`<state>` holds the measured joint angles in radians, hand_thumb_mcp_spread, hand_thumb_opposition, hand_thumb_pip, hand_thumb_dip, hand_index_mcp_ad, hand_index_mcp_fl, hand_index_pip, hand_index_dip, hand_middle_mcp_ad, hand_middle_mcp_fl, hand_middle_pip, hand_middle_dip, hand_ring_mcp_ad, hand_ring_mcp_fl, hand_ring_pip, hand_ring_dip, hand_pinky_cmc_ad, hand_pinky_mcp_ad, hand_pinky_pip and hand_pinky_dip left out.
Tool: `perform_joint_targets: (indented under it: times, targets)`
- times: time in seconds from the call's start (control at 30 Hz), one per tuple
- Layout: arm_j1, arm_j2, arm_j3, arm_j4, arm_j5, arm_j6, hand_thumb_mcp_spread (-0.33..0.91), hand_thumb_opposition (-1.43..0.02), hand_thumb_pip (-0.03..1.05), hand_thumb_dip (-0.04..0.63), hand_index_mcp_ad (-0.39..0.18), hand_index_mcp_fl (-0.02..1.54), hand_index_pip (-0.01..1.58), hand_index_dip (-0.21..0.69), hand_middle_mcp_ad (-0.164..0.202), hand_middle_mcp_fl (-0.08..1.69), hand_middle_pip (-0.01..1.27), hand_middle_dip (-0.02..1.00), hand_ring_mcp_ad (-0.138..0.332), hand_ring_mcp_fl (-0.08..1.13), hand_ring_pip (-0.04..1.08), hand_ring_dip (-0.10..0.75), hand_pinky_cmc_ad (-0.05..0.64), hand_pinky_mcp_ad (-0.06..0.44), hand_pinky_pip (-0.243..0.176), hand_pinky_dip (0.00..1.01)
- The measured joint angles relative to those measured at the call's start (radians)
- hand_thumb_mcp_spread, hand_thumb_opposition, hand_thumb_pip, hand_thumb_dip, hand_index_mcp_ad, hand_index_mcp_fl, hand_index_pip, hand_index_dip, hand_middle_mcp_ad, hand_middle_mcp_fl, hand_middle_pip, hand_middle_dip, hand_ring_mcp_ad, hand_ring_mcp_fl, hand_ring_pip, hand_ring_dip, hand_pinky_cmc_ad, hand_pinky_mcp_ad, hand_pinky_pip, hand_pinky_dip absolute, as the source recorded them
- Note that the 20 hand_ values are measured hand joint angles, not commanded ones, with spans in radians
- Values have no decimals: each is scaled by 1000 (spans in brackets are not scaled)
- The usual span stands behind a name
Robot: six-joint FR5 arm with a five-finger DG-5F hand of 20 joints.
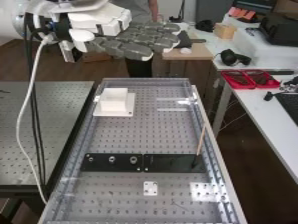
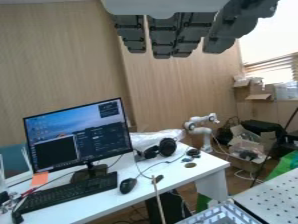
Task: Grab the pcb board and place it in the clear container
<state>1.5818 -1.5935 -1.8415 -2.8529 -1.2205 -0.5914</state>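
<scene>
The hand (image 1: 136, 41) is above the far end of the bench in the high view, its fingers extended and holding nothing. In the wrist view the hand (image 2: 176, 35) shows its straight fingers. Which item is the pcb board, I cannot tell; a small white piece with holes (image 1: 150, 188) lies flat near the bench's near end. Faint clear edges (image 1: 173, 109) at the far right of the perforated plate may be the clear container.
A white block (image 1: 114, 100) on a white base stands at the far left. Two black plates (image 1: 113, 161) lie across the middle, a thin stick (image 1: 201, 140) rising at their right end. Transparent walls (image 1: 223, 175) edge the bench. A side desk holds a monitor (image 2: 80, 137) and keyboard.
</scene>
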Motion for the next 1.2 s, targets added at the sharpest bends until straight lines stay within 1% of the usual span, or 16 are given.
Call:
perform_joint_targets:
  times: [0.07,0.1,0.13,0.2,0.23,0.27,0.4,0.47,0.5,0.57,0.63,0.73,0.8,1.0,1.07,1.2]
  targets:
    - [-8,-14,-7,14,13,15,2,-19,0,7,12,21,5,16,73,7,14,24,19,0,14,12,52,51,-10,19]
    - [-14,-25,-8,20,21,22,21,-87,24,2,23,21,5,16,73,7,14,24,19,0,14,12,52,49,-10,21]
    - [-20,-34,-8,23,27,26,75,-223,98,5,52,21,3,19,75,3,21,24,23,0,12,10,59,51,-10,49]
    - [-29,-50,-8,29,42,32,148,-382,178,9,73,24,21,37,86,3,61,24,51,0,17,-5,82,68,-10,129]
    - [-33,-61,-6,34,55,39,147,-475,178,9,80,24,35,59,82,5,75,26,66,3,26,-14,112,87,-24,173]
    - [-35,-65,-6,37,61,42,155,-518,176,9,82,21,38,75,87,9,87,26,101,0,19,-23,134,101,-38,199]
    - [-30,-92,-4,62,118,51,166,-651,173,9,108,24,51,108,112,3,115,24,161,17,65,-23,215,152,-75,293]
    - [-21,-99,-5,77,140,59,168,-688,192,9,113,37,63,129,126,12,126,26,188,33,65,-35,227,173,-103,319]
    - [-12,-106,-6,90,165,66,164,-695,204,9,124,42,70,136,127,9,122,26,188,33,65,-35,244,182,-106,328]
    - [4,-116,-8,113,210,74,164,-712,208,5,140,38,66,136,155,5,126,26,208,33,65,-35,246,199,-108,353]
    - [34,-134,-10,155,283,82,169,-724,208,9,148,38,72,152,154,9,136,28,211,35,68,-35,253,202,-105,368]
    - [62,-152,-11,197,346,81,169,-745,239,9,152,35,73,171,157,12,141,26,227,31,75,-35,267,202,-122,393]
    - [87,-170,-11,235,402,65,187,-745,243,7,152,38,70,166,157,12,138,24,229,31,75,-35,267,213,-124,412]
    - [146,-215,-16,346,564,25,229,-745,305,9,148,40,77,239,157,12,141,26,229,31,75,-35,265,213,-124,456]
    - [155,-223,-20,366,591,22,241,-745,321,9,147,40,75,251,157,12,141,24,229,31,75,-35,265,215,-127,463]
    - [179,-240,-45,471,667,-3,274,-757,405,33,134,56,86,253,157,9,141,31,229,37,72,-33,265,215,-138,480]
